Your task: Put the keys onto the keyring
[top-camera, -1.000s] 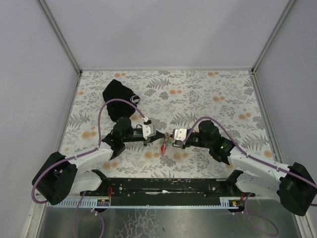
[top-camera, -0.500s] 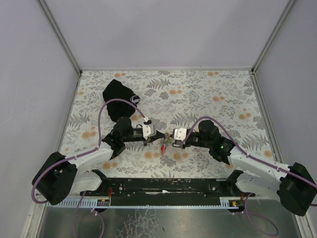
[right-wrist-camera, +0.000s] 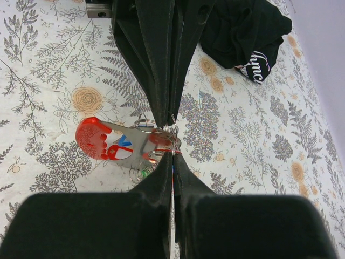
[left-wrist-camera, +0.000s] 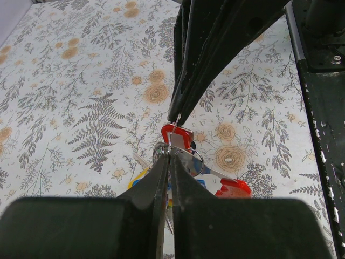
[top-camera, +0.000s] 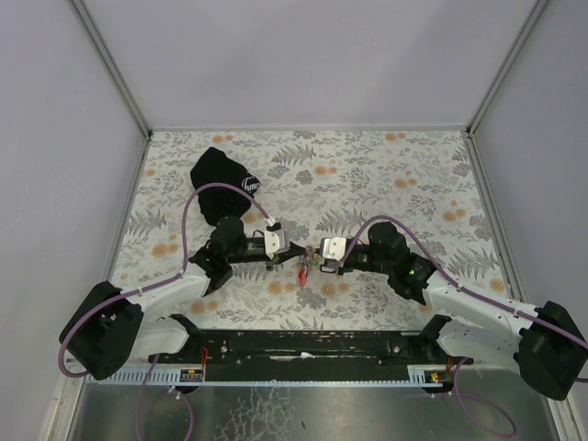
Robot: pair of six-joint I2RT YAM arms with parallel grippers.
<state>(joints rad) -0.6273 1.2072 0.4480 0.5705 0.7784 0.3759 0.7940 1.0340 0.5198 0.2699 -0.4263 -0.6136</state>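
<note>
Where the two arms meet tip to tip over the near middle of the flowered tabletop (top-camera: 386,175), we find the keys (top-camera: 302,269), a small bunch gripped between them. We see the left pincer (top-camera: 295,254) clenched on the bunch from one side and the right pincer (top-camera: 315,255) clenched on it from the other, their tips almost touching. We cannot tell whether the lowest tags rest on the tabletop. From above, the keys are little more than a red fleck below the tips. The left wrist view gives us more: a red tag (left-wrist-camera: 178,135) right at the tips, a thin wire ring (left-wrist-camera: 190,159) beside a silver blade, a second red tag (left-wrist-camera: 233,188) at lower right, and bits of yellow and blue at lower left. The right wrist view shows us a broad red tag (right-wrist-camera: 90,138) sticking out to the left beside a silver blade (right-wrist-camera: 135,144), with blue and green peeking beneath. Only this view and the top one take in the black pouch (right-wrist-camera: 242,32) with white lettering, well apart from the keys
</note>
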